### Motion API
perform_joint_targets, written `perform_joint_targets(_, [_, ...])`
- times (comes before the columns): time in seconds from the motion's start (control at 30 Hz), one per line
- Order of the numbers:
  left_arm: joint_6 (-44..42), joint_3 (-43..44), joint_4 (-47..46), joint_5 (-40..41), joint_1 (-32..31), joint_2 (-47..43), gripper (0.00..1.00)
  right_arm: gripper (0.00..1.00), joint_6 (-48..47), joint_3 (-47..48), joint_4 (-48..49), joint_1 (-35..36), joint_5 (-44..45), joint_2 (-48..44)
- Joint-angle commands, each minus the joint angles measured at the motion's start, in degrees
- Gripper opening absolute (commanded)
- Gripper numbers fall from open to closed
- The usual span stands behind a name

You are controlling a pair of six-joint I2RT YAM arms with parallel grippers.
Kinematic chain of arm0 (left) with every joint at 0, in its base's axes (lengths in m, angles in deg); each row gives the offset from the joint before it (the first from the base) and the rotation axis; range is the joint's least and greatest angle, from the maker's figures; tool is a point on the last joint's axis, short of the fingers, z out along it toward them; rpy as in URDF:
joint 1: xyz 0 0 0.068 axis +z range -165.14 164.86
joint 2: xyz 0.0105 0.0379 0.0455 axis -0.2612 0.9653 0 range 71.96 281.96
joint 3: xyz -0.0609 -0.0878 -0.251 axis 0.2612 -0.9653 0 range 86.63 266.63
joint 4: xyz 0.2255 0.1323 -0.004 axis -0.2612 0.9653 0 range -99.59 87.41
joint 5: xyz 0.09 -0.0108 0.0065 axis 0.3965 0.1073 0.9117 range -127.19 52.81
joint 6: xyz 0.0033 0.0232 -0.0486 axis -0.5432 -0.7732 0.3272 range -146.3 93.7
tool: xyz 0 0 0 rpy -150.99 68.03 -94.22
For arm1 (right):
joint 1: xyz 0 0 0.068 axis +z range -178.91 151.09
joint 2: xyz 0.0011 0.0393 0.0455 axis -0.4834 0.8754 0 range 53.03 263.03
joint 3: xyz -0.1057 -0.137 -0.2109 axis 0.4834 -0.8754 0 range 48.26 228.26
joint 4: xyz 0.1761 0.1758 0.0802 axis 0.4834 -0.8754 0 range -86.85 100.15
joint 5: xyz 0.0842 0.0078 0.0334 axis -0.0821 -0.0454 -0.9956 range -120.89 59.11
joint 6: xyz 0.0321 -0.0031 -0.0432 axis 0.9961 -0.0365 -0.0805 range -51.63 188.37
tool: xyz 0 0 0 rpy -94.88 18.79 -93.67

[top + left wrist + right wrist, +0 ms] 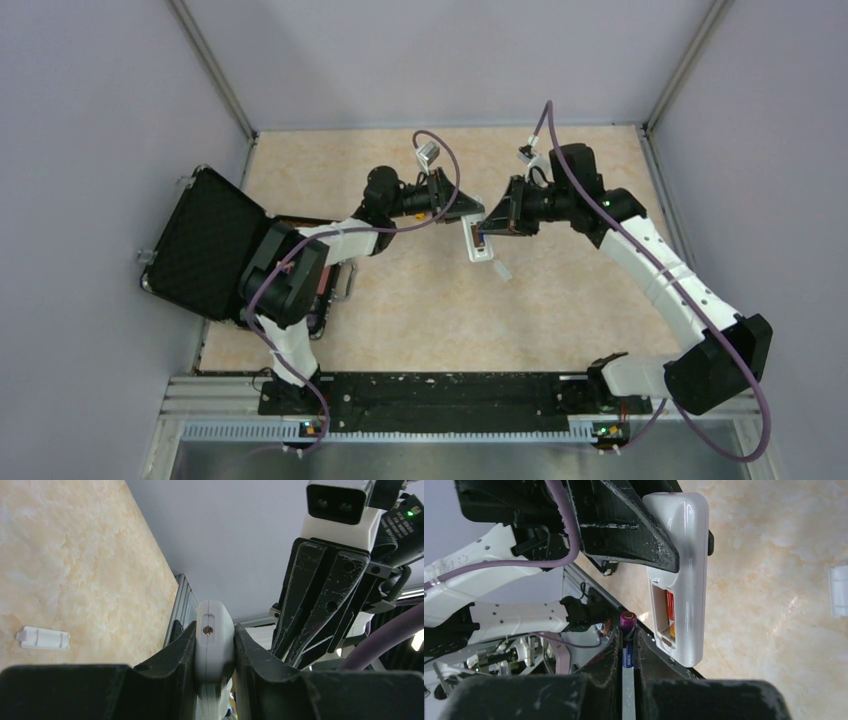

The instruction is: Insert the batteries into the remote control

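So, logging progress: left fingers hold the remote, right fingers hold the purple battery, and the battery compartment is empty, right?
Not empty: the right wrist view shows a red-orange battery already seated inside the remote. The rest holds.

Both arms reach inward and the grippers nearly meet, tips facing. Left arm (330, 238) is folded at the elbow, left gripper (214, 645) jaws clamped on the white remote control (216, 614). Right arm (655, 265) stretches forward-left, right gripper (628, 641) jaws pinching the purple battery (628, 620).
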Motion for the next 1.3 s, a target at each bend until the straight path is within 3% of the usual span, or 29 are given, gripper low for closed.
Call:
perform_joint_targets(0.0, [-0.18, 3.71, 2.81, -2.19, -1.58, 1.61, 0.00, 0.00, 0.10, 3.63, -7.36, 0.33, 6.42, 0.07])
perform_joint_targets(0.5, [1.10, 7.58, 7.73, -5.44, -3.90, 6.87, 0.00, 0.00, -0.39, 3.74, -13.70, 5.66, 18.84, 1.24])
perform_joint_targets(0.83, [1.79, 7.58, 7.16, -5.55, -4.41, 7.54, 0.00, 0.00, 0.08, 3.04, -14.37, 6.16, 19.32, 3.53])
perform_joint_targets(1.27, [3.10, 6.35, 5.17, -5.24, -4.67, 7.93, 0.00, 0.11, 0.05, 3.36, -15.26, 7.36, 20.61, 4.99])
